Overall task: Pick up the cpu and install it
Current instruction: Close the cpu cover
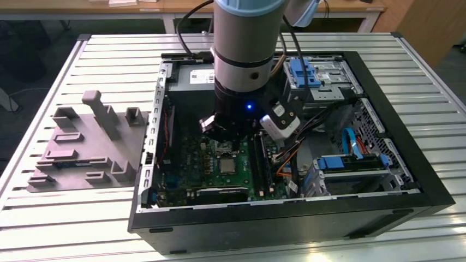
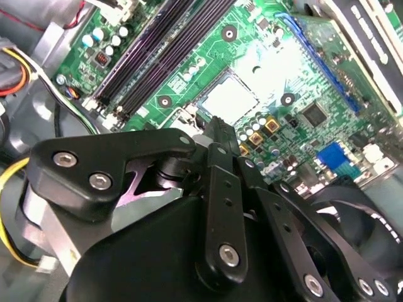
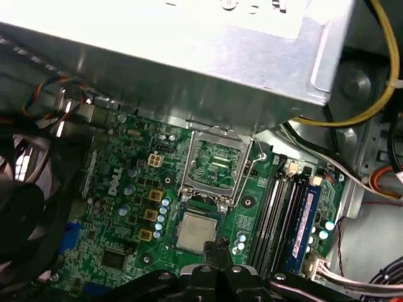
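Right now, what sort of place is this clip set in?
Likely a robotics lab or workshop: an open computer case with its motherboard exposed lies on a slatted metal table, a grey moulded tray beside it, wooden desks behind.

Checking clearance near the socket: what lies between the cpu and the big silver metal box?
The open metal socket frame lies between the cpu and the silver metal box, in the first wrist view.

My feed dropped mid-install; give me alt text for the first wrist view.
The cpu sits flat in the socket on the green motherboard, with the gripper close by its edge. The socket frame stands open next to it, and a grey metal box borders the board.
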Controlling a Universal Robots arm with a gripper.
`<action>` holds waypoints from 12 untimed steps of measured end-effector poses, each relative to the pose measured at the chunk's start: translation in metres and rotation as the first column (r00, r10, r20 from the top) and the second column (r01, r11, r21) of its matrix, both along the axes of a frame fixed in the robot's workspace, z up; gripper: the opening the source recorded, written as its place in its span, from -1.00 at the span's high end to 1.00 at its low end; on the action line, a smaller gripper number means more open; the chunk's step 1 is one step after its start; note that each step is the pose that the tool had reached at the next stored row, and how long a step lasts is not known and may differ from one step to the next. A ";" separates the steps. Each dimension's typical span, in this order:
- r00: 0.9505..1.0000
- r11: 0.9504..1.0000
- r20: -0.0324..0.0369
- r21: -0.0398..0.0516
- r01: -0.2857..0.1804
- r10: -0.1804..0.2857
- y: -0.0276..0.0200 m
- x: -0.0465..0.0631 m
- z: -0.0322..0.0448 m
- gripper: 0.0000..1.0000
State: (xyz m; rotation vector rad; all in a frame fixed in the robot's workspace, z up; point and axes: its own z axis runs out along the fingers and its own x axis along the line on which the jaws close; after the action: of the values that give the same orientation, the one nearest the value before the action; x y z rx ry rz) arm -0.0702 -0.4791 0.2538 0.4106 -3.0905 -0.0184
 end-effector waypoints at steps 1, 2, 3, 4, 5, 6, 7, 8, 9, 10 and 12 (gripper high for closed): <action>1.000 1.000 0.000 0.000 -0.015 0.015 0.0000 0.000 -0.0001 0.79; 1.000 1.000 0.000 0.003 -0.023 0.023 -0.0001 0.000 -0.0002 0.79; 1.000 1.000 0.000 0.015 -0.026 0.026 0.0000 0.000 -0.0004 0.79; 1.000 0.999 0.001 0.033 -0.026 0.026 0.0000 0.000 -0.0004 0.79; 1.000 0.998 0.001 0.051 -0.027 0.027 0.0000 0.001 -0.0004 0.79; 1.000 0.997 0.002 0.069 -0.027 0.027 0.0000 0.001 -0.0005 0.79; 1.000 0.996 0.002 0.081 -0.028 0.028 0.0000 0.001 -0.0008 0.79; 0.999 0.996 0.002 0.083 -0.033 0.033 0.0000 0.002 -0.0011 0.79; 0.999 0.996 0.002 0.083 -0.042 0.042 0.0001 0.002 -0.0014 0.79; 0.999 0.995 0.003 0.083 -0.054 0.054 0.0000 0.002 -0.0019 0.79; 0.997 0.994 0.003 0.083 -0.077 0.077 0.0000 0.002 -0.0026 0.79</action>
State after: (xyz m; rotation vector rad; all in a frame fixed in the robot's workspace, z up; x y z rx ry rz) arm -0.0679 -0.4791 0.2511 0.5323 -3.0787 -0.1461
